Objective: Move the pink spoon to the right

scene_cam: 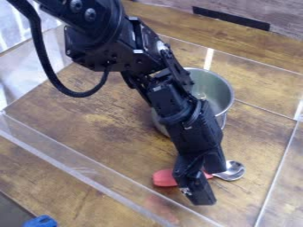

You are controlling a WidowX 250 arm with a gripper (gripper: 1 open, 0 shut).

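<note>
The pink spoon lies flat on the wooden table near the front right, its pinkish-red handle (166, 180) pointing left and its shiny silver bowl (233, 168) to the right. My black gripper (197, 186) points steeply down over the middle of the spoon. Its fingers stand apart, one in front of the handle, so the gripper is open and the spoon rests on the table. The stretch of handle under the fingers is hidden.
A steel pot (211, 99) stands just behind the spoon, partly covered by my arm. A clear plastic wall (83, 164) runs along the front and left of the table, with another panel (290, 177) on the right. A blue object (42, 221) lies outside at the bottom left.
</note>
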